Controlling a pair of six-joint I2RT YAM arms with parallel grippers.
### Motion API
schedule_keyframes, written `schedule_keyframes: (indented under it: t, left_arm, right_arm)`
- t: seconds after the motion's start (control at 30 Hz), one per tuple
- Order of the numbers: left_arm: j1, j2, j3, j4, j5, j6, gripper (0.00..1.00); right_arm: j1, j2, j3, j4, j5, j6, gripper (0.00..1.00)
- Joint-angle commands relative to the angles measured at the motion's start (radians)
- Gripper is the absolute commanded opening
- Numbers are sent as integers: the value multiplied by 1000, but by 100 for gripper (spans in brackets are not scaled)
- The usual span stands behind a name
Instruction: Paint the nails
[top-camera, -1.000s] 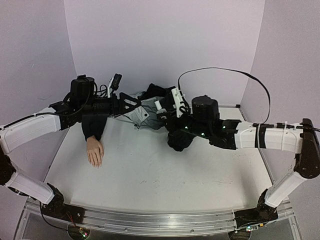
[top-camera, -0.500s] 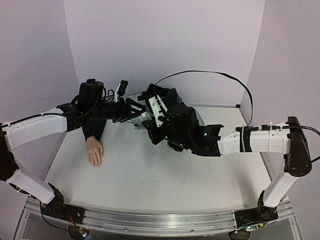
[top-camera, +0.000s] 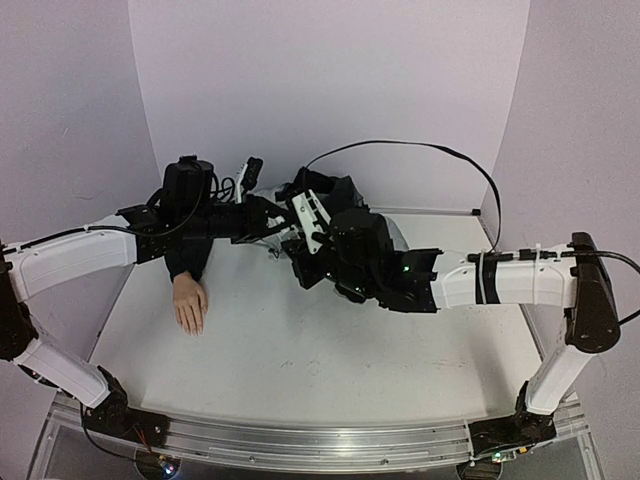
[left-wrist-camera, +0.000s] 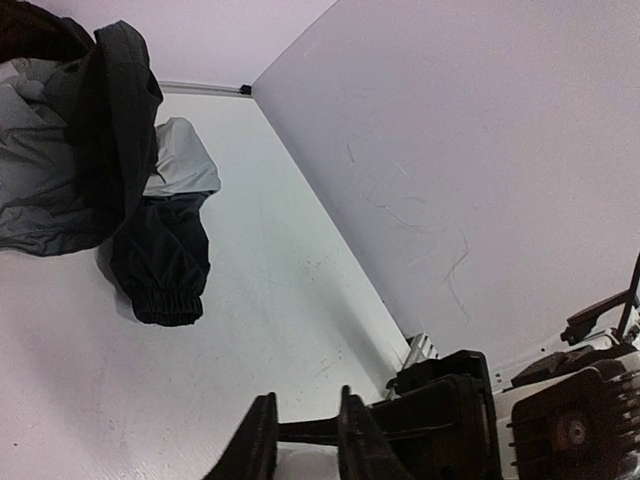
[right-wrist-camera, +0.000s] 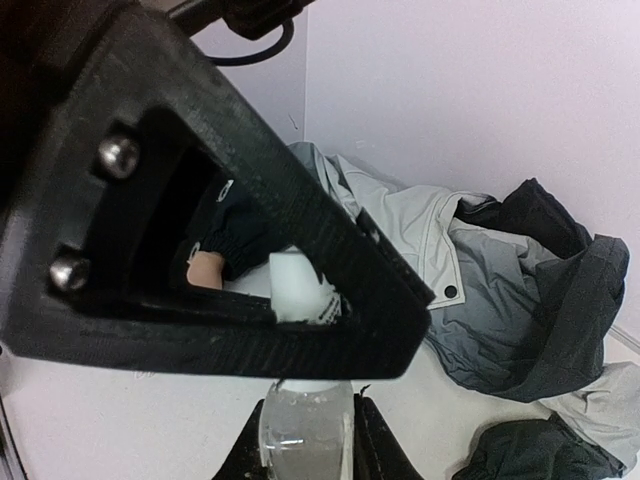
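My right gripper (right-wrist-camera: 308, 447) is shut on a small clear glass bottle (right-wrist-camera: 305, 435), which stands upright between its fingers. The bottle's white cap (right-wrist-camera: 297, 288) shows through the frame of the left gripper's finger (right-wrist-camera: 300, 215), and my left gripper (top-camera: 283, 228) is shut on that cap. Both grippers meet above the table's back middle, the right gripper (top-camera: 300, 245) just below the left. The pale mannequin hand (top-camera: 190, 303) lies palm down at the left, apart from both grippers. Its nails (top-camera: 190, 326) are too small to make out. In the left wrist view the left gripper (left-wrist-camera: 305, 402) points over bare table.
A grey-black jacket (top-camera: 335, 195) is heaped at the back behind the grippers, one dark sleeve (top-camera: 186, 258) covering the mannequin's wrist. Another cuffed sleeve (left-wrist-camera: 160, 265) lies on the white table (top-camera: 320, 350). Purple walls close the back and sides.
The right arm swung left with the bottle towards the left gripper. The left gripper reached right and closed on the cap.
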Motion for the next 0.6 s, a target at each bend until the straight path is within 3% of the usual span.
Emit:
schedule_keyframes:
  t: [0.0, 0.17, 0.3, 0.4, 0.57]
  left_arm:
    - [-29, -6, 61, 35, 5, 33, 15]
    - [-45, -11, 56, 46, 71, 83, 5]
    - [-70, -6, 64, 81, 225, 153, 0]
    - [-88, -6, 83, 119, 424, 265, 0]
    - [-107, -1, 142, 143, 698, 363, 0]
  right_arm:
    - [6, -5, 57, 68, 9, -7, 0]
    - [7, -42, 26, 105, -29, -11, 0]
    - [-9, -100, -2, 136, -138, -6, 0]
    - [-62, -169, -34, 178, -390, 37, 0]
    - [-198, -295, -144, 433, -1064, 179, 0]
